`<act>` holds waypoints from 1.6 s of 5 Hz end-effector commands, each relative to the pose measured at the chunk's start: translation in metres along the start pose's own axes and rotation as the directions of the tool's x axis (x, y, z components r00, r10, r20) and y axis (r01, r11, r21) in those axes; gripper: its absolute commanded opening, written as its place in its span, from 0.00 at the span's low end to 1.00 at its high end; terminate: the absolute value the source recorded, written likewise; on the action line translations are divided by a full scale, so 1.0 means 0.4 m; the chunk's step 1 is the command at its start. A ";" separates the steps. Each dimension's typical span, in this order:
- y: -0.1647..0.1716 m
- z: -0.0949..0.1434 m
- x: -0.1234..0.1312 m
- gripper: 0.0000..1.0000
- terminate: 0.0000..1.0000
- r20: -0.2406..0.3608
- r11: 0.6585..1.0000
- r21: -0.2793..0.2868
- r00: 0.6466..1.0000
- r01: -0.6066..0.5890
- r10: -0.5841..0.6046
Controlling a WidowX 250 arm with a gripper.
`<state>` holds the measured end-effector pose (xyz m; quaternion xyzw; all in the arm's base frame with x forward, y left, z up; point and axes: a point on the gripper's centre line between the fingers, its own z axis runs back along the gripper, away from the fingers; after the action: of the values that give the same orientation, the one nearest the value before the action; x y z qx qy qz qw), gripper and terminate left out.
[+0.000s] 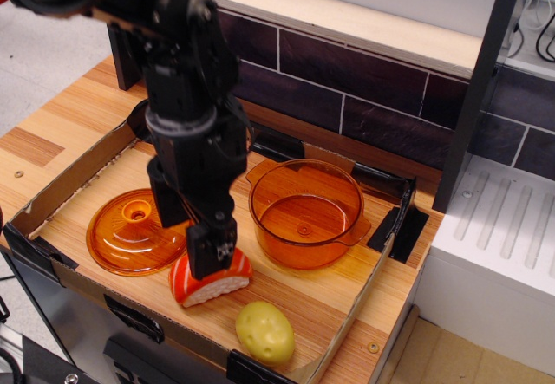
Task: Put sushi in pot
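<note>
The sushi, orange-red with white stripes on a white rice base, lies on the wooden tray floor between the lid and the pot. The translucent orange pot stands upright and empty just right of it. My black gripper has come down over the middle of the sushi's top with its jaws apart. The front finger covers part of the sushi's top; the other finger stands behind, over the lid's edge. I cannot tell whether the fingers touch the sushi.
A flat translucent orange lid with a knob lies left of the sushi. A yellow potato toy sits near the front edge. Low cardboard walls ring the tray. A dark tiled wall is behind; a white rack is on the right.
</note>
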<state>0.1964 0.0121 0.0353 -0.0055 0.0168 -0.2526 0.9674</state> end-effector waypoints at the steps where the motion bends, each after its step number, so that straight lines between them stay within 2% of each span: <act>1: -0.005 -0.039 -0.002 1.00 0.00 -0.027 0.999 0.036 1.000 -0.013 0.013; 2: -0.007 -0.055 0.002 1.00 0.00 -0.036 0.999 0.041 0.999 -0.008 0.009; 3: 0.000 -0.057 0.000 0.00 0.00 -0.037 0.998 0.016 0.998 -0.053 0.054; 4: 0.001 -0.026 -0.001 0.00 0.00 0.010 0.998 0.021 0.998 -0.065 0.065; 5: 0.005 0.031 0.008 0.00 0.00 0.059 0.996 0.023 0.995 -0.083 0.081; 6: 0.018 0.104 0.040 0.00 0.00 0.073 0.987 0.018 0.985 -0.158 0.156; 8: 0.023 0.095 0.165 0.00 0.00 0.036 0.971 -0.007 0.970 -0.240 0.240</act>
<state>0.2575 -0.0178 0.0606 -0.0129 0.0220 -0.1321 0.9909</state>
